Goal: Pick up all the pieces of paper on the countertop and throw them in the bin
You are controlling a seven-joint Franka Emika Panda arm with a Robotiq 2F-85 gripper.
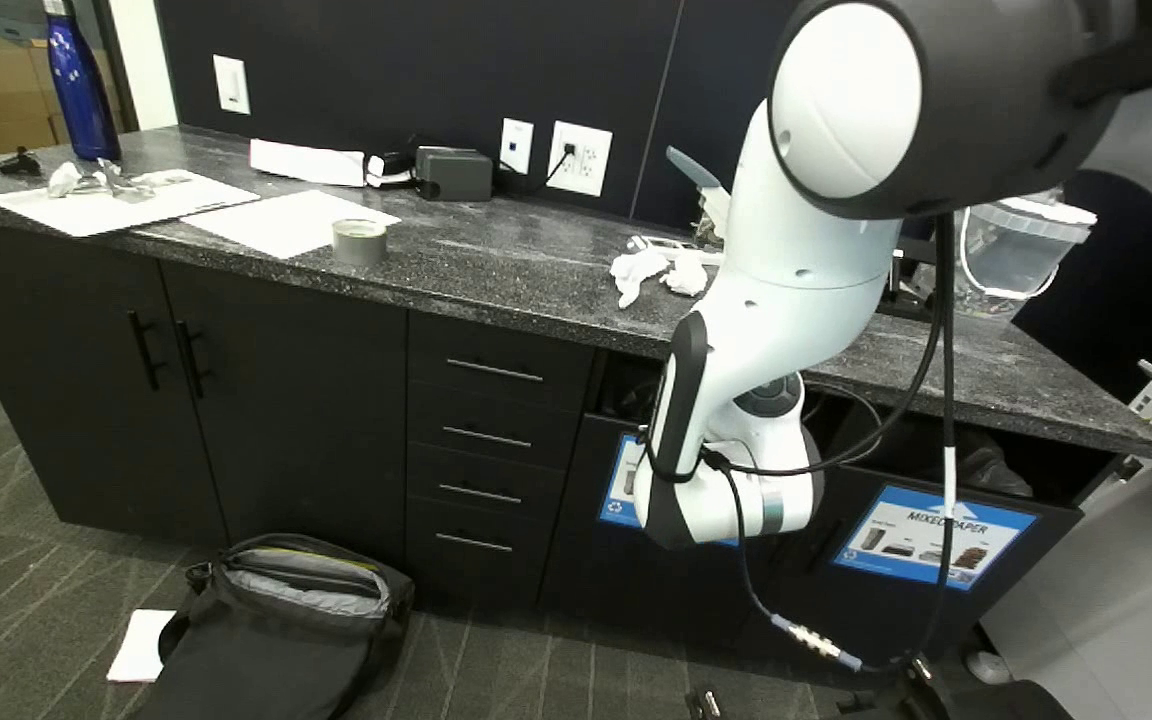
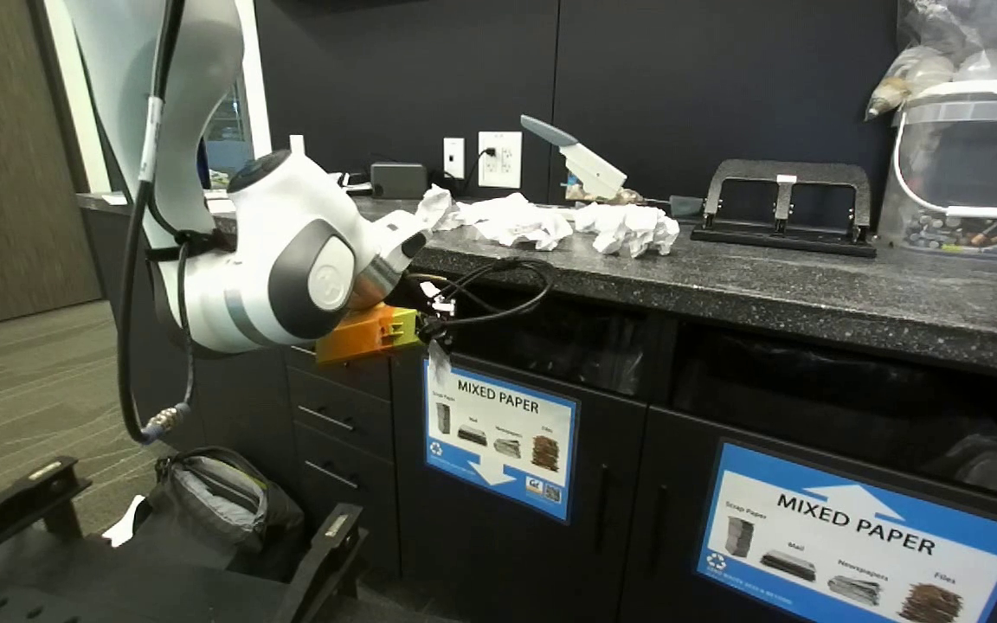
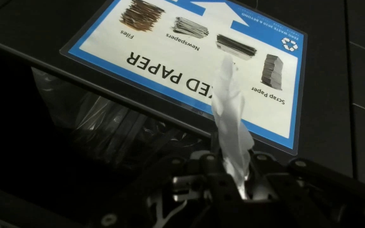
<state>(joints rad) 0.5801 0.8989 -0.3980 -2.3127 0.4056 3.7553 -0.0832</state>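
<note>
My gripper (image 3: 234, 158) is shut on a crumpled, twisted strip of white paper (image 3: 228, 107) that sticks out past its fingertips. In an exterior view the gripper (image 2: 436, 329) is beside the bin (image 2: 498, 554), below the countertop edge, and the held paper (image 2: 440, 365) hangs over the label's upper left corner. The bin's dark slot with a clear liner (image 3: 106, 120) shows left of the gripper in the wrist view. On the countertop (image 2: 810, 285) lie white paper wads (image 2: 516, 221) and another wad (image 2: 633, 227). More crumpled paper (image 1: 64, 180) rests at the far left end.
A second MIXED PAPER front (image 2: 672, 519) stands beside the bin. On the counter are a hole punch (image 2: 782, 199), a clear bucket (image 2: 966, 164), a tape roll (image 1: 359, 242), flat white sheets (image 1: 286, 222) and a blue bottle (image 1: 81, 90). A bag (image 1: 286, 640) lies on the floor.
</note>
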